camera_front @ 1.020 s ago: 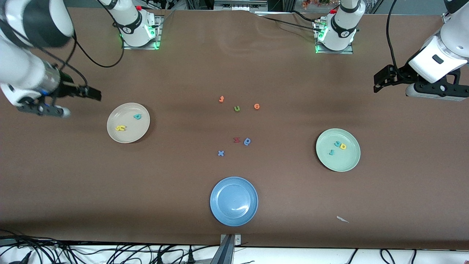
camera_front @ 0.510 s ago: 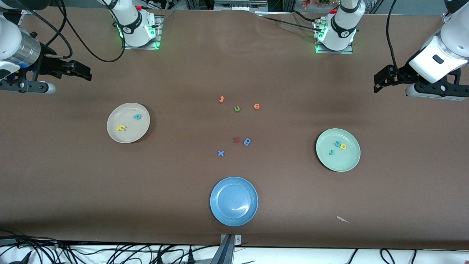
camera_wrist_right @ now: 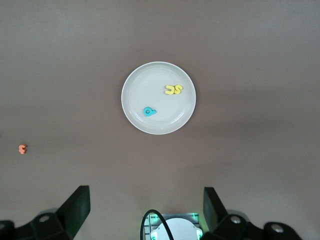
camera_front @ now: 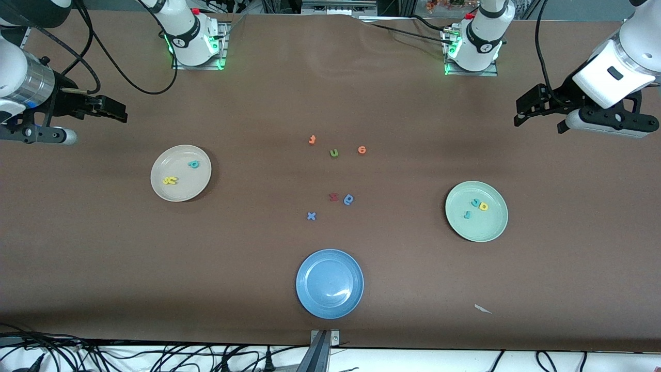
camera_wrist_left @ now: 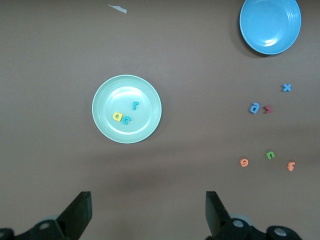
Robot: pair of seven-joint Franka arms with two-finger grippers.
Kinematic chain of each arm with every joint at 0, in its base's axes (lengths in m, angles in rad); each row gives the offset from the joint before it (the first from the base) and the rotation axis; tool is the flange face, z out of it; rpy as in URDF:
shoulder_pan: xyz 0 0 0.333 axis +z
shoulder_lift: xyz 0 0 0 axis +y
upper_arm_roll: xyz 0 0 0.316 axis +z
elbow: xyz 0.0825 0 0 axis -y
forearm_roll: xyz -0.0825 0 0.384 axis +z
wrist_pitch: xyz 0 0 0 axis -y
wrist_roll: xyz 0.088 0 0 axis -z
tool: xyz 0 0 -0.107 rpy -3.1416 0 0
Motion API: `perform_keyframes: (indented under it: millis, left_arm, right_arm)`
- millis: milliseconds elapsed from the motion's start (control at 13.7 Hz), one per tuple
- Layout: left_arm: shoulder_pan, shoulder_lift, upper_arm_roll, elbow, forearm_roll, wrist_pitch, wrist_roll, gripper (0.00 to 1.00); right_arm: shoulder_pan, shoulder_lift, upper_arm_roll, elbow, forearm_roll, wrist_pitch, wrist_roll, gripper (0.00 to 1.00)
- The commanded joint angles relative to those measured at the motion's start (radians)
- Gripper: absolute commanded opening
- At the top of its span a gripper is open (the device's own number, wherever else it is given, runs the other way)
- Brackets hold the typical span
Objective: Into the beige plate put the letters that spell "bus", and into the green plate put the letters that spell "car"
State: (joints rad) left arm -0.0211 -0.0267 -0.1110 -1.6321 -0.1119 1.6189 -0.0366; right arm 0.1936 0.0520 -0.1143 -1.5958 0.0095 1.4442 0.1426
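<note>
Both words sorted; arms parked, jaws wide and empty.
Left gripper [camera_front: 521, 111] and right gripper [camera_front: 116, 108] should hold clear above the bench [camera_front: 330, 320] ends: bus letters [camera_front: 178, 174] in beige plate [camera_front: 162, 194], car letters [camera_front: 476, 206] in green plate [camera_front: 483, 235].

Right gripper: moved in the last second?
Yes. The right gripper, open and empty, has pulled away from the beige plate toward the robots' bases, and now hangs over bare table.

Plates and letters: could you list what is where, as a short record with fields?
beige plate: teal b, yellow u and s
green plate: teal c, yellow a, teal r
blue plate: no letters
loose letters: six, mid-table
left gripper: open, holds nothing
right gripper: open, holds nothing
</note>
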Motion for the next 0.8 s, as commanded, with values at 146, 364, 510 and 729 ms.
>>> perform_keyframes:
  millis: [146,364,510,729]
  left_arm:
    - [-0.003,0.031,-0.004,0.038,-0.015,-0.013,-0.014,1.0]
    - [-0.003,0.034,-0.004,0.038,-0.015,-0.014,-0.014,1.0]
    - [-0.003,0.034,-0.006,0.038,-0.015,-0.014,-0.014,1.0]
    - [-0.002,0.034,-0.004,0.04,-0.015,-0.014,-0.014,1.0]
  right_arm:
    - [-0.013,0.011,0.004,0.03,0.006,-0.031,-0.035,1.0]
    - [-0.017,0.011,0.004,0.031,-0.005,-0.021,-0.051,1.0]
    - [-0.017,0.015,0.004,0.031,-0.005,0.004,-0.054,1.0]
    - [-0.016,0.019,0.002,0.024,-0.011,0.108,-0.112,1.0]
